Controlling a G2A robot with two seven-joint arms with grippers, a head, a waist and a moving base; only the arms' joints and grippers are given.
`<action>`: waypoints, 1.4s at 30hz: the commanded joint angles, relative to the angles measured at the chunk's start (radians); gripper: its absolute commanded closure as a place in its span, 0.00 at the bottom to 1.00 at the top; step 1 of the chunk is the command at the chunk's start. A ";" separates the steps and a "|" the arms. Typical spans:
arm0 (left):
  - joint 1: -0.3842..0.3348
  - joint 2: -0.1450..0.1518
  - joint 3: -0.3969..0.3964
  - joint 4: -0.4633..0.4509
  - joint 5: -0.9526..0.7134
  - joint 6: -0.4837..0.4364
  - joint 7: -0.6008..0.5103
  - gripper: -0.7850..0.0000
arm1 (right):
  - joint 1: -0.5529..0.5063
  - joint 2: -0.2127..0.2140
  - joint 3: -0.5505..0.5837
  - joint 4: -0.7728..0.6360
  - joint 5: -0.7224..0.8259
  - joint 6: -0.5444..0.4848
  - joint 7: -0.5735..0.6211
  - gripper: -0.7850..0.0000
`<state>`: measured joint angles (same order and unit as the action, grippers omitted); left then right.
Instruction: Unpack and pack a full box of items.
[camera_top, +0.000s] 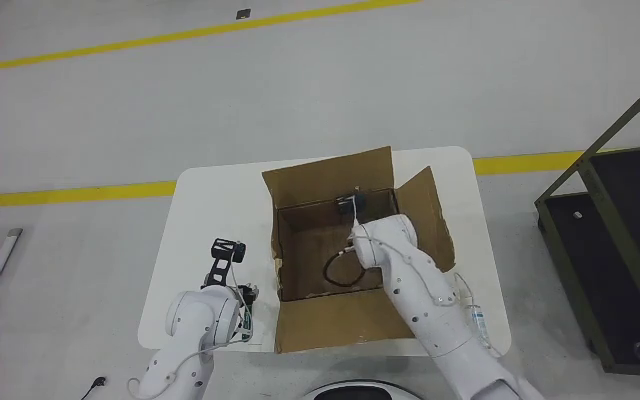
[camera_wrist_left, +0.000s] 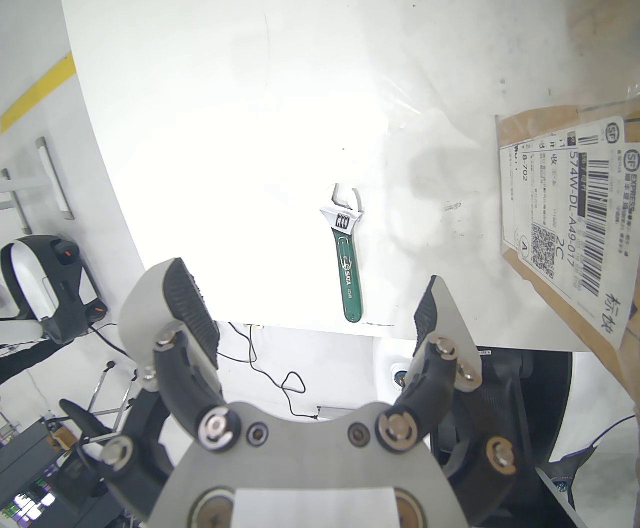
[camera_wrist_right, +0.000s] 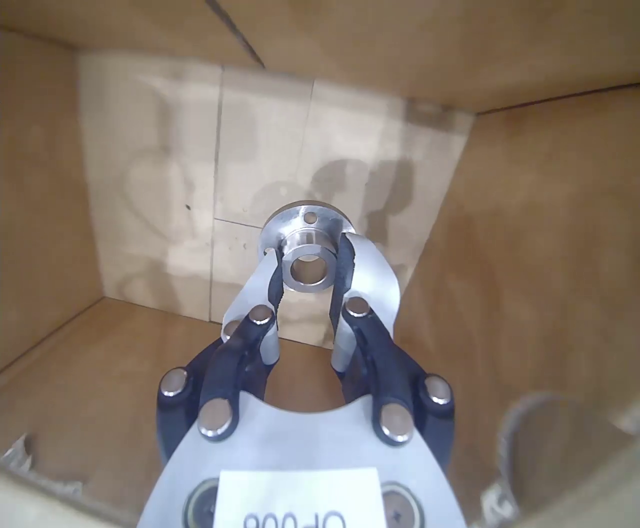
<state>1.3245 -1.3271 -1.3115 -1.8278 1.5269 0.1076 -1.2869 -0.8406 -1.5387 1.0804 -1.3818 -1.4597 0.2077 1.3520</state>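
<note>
The cardboard box (camera_wrist_left: 535, 122) was cut off at the left wrist view's edge. From above, the right arm (camera_top: 410, 275) covered part of an unidentifiable black loop (camera_top: 327, 270) inside it. The right gripper (camera_wrist_right: 311, 252) masked the sides of the metal flange (camera_wrist_right: 300, 237). A pale curved object (camera_wrist_right: 520, 415) was blurred and cropped.

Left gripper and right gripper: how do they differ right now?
The left gripper is open and empty; the right gripper is shut on a metal flanged hub. The left gripper is over the white table, where a green-handled adjustable wrench lies; the right gripper is inside the cardboard box. Both have the same two-finger build with dark pads.
</note>
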 joint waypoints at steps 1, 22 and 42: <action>0.000 0.000 0.000 0.000 0.000 0.000 0.000 0.00 | -0.039 0.009 0.034 -0.102 -0.003 -0.021 0.000 1.00; 0.000 0.000 0.000 0.000 0.000 0.000 0.000 0.00 | -0.289 0.050 0.174 -0.480 0.052 -0.209 -0.095 1.00; 0.000 0.000 0.000 0.000 0.000 0.000 0.000 0.00 | -0.402 0.087 0.496 -0.919 0.238 -0.287 -0.254 1.00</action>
<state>1.3245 -1.3271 -1.3115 -1.8278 1.5269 0.1076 -1.2869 -1.2383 -1.4533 1.5562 -2.2873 -1.2210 -0.0761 1.0922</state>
